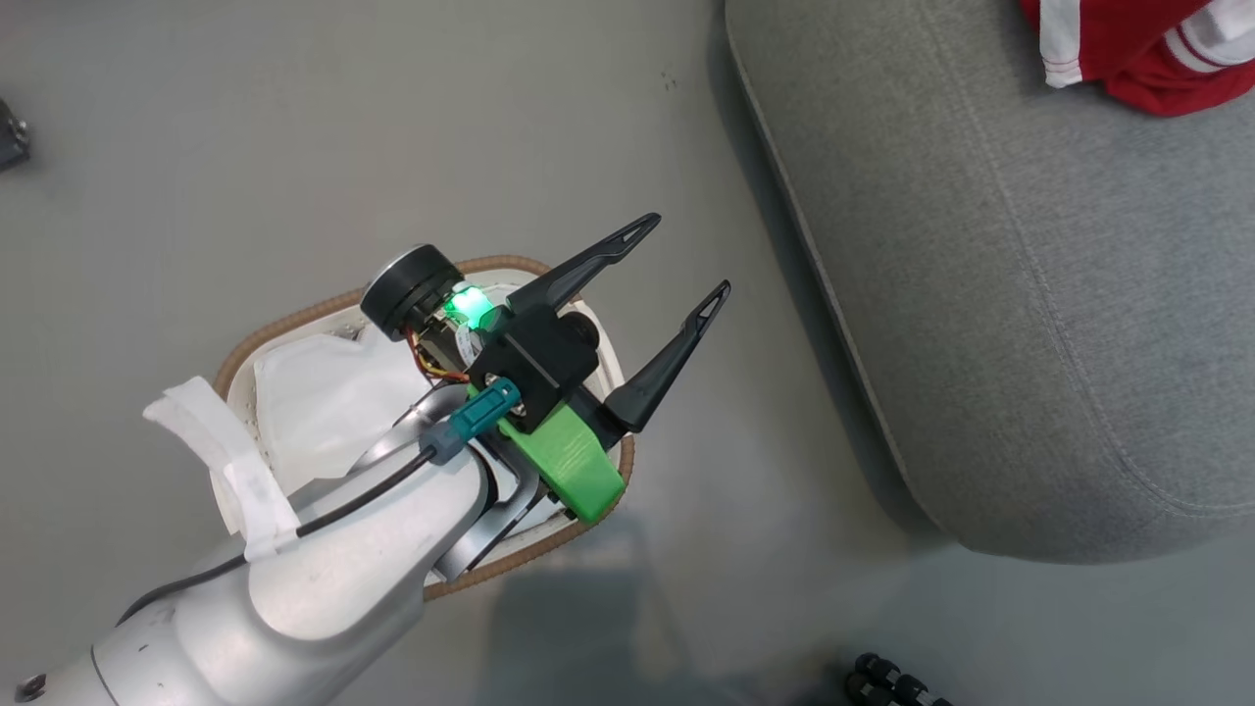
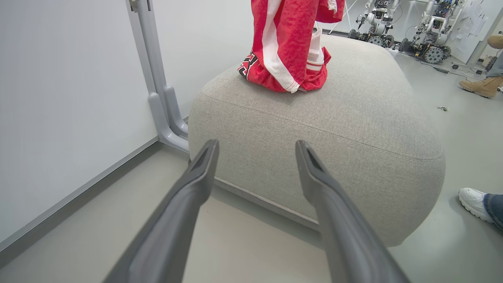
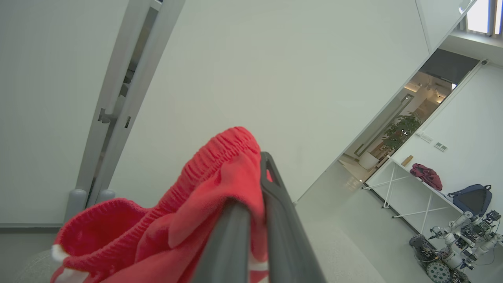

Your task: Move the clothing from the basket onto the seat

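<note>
The white basket with its brown woven rim (image 1: 284, 328) sits on the floor under my left arm, and a plain white sheet (image 1: 324, 402) lies in it. My left gripper (image 1: 688, 253) hovers open above the basket's right end with nothing between its fingers (image 2: 256, 144). The grey seat (image 1: 1029, 294) lies to the right. Red clothing with white stripes (image 1: 1147, 49) lies at its far corner. In the left wrist view the clothing (image 2: 287, 43) hangs upright with its lower end on the seat (image 2: 334, 129). My right gripper (image 3: 251, 179) is shut on the red elastic waistband (image 3: 177, 220).
A white wall panel with a grey post (image 2: 161, 90) stands behind the seat. A person's white shoe (image 2: 475, 202) and a tan boot (image 2: 481, 86) rest on the floor to the right of it. Other robots (image 2: 432, 27) are parked at the back.
</note>
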Robot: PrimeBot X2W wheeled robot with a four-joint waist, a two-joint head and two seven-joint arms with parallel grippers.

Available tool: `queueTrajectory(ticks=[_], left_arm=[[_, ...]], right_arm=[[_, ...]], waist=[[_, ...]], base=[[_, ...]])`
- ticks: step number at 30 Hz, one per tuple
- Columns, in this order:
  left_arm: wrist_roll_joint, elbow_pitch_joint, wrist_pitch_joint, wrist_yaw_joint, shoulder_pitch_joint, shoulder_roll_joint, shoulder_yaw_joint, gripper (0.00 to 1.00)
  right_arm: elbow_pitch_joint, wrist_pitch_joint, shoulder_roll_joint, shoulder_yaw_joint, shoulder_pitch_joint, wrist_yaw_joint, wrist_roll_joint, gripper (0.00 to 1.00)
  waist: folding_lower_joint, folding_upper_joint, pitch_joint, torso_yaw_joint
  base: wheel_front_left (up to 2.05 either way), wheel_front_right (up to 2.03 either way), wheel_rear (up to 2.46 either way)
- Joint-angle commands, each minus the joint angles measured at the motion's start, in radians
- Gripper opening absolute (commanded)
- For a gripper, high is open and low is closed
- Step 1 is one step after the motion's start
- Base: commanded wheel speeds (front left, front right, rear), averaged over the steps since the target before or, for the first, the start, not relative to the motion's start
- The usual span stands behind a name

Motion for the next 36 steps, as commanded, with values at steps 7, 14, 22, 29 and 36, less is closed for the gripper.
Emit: queueTrajectory(ticks=[7, 14, 22, 29, 36], left_arm=[[0.018, -0.039, 0.026, 0.004, -0.056, -0.016, -0.009, 1.00], [0.033, -0.049, 0.051, 0.009, -0.060, 0.003, -0.027, 1.00], [0.021, -0.057, 0.060, 0.027, -0.022, 0.035, -0.030, 1.00], [-0.007, -0.052, 0.052, 0.042, 0.009, 0.049, -0.023, 1.00], [-0.038, -0.029, 0.023, 0.046, 0.044, 0.038, -0.013, 1.00]], right_arm=[[0.162, -0.053, 0.029, -0.106, 0.079, -0.001, -0.075, 0.00], [0.317, -0.136, 0.096, -0.229, 0.154, -0.001, -0.160, 0.00], [0.413, -0.217, 0.180, -0.281, 0.196, -0.001, -0.232, 1.00], [0.445, -0.264, 0.233, -0.218, 0.205, -0.001, -0.249, 1.00], [0.459, -0.297, 0.269, -0.124, 0.230, -0.001, -0.216, 1.00]], waist=[[-0.0002, 0.0000, 0.131, 0.084], [-0.0002, 0.0000, 0.158, 0.084], [-0.0002, 0.0000, 0.146, 0.049], [-0.0002, 0.0000, 0.102, -0.005], [-0.0002, 0.0000, 0.028, -0.041]], base=[[0.00, 0.00, 0.00], [0.00, 0.00, 0.00], [0.00, 0.00, 0.00], [0.00, 0.00, 0.00], [0.00, 0.00, 0.00]])
